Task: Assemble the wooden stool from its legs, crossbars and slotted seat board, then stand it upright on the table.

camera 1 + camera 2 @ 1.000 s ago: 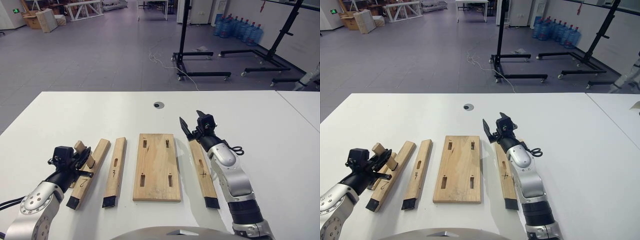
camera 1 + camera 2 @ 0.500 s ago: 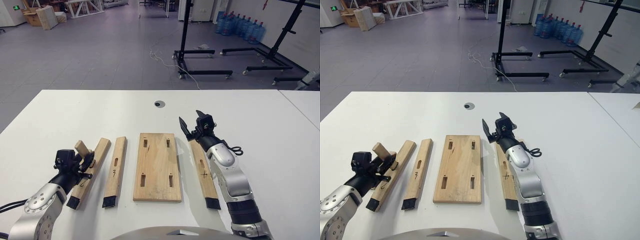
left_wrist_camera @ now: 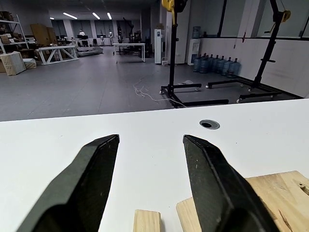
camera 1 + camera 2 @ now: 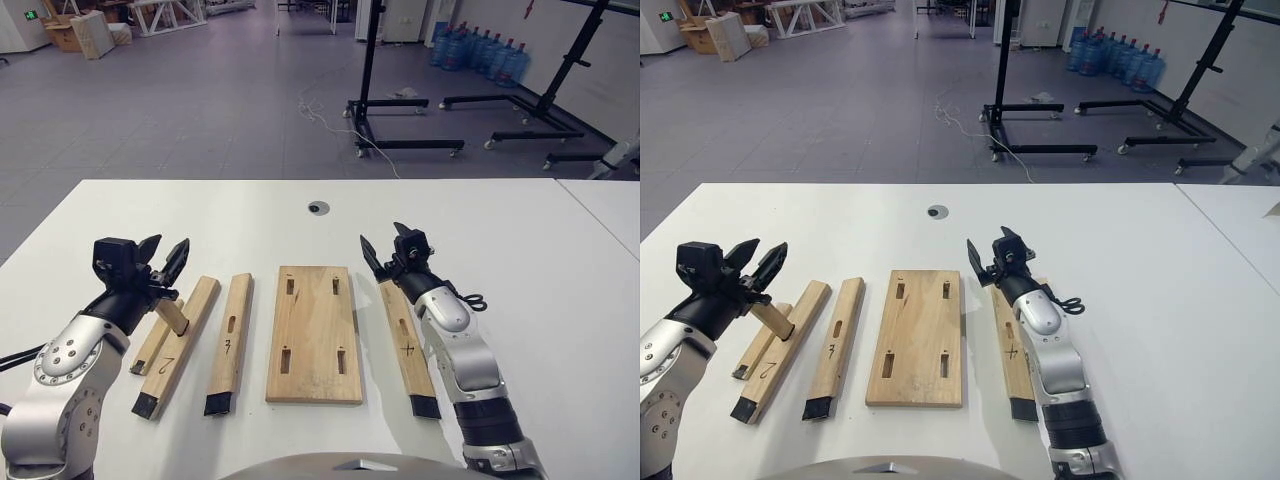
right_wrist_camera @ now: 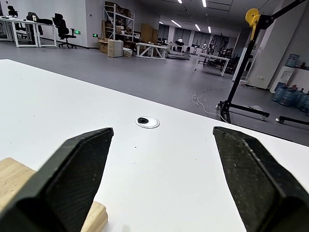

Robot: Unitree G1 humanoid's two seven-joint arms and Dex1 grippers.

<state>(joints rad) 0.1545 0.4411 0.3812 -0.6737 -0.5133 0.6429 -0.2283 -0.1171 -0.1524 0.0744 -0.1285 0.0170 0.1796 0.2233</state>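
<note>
**Item: stool parts, unassembled, on white table [image 4: 530, 230].**

- Slotted seat board: pale rectangular wooden panel with four slots [image 4: 313, 325], flat at table centre.
- Legs: three long wooden bars with black end caps. Two [image 4: 182, 335] [image 4: 231, 340] lie left of the board. One [image 4: 406, 345] lies right of it, partly under the right arm.
- Crossbars: two short plain wooden bars at far left. One [image 4: 148, 348] lies flat beside the outer leg. The other [image 4: 171, 314] stands up in that leg's slot.
- Left gripper [image 4: 167, 250]: black fingers partly open, empty, raised just above the standing crossbar's top end.
- Right gripper [image 4: 381, 236]: fingers spread wide, empty, poised over the far end of the right-hand leg.

**Handling note (judgement).** The step appears to be the release of the standing crossbar by the left gripper. For the other crossbar, descend with fingers astride the bar's narrow sides, close near mid-length, and leave both ends free for the leg slots. Lift straight up, since a sideways drag would likely nudge the leg beside it.
</note>
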